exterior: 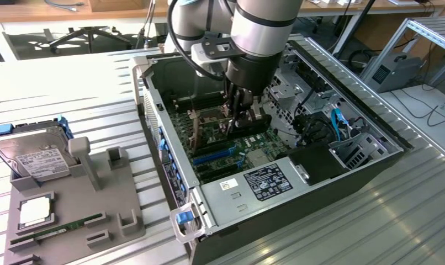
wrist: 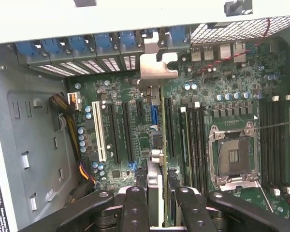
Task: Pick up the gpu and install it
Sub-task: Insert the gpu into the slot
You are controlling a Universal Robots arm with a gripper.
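The gripper is pinching the gpu edge-on over the motherboard (bracket toward the rear slots); keeping it upright and aligned matters.

No text can be read with certainty in these pictures. In the exterior view, the black rectangular label with white print sits on the silver metal power supply box inside the open computer case, but its lines are too small to read. Just beside it is a small white sticker (it seems to carry a barcode). The white label on the boxy silver hard drive is also illegible.
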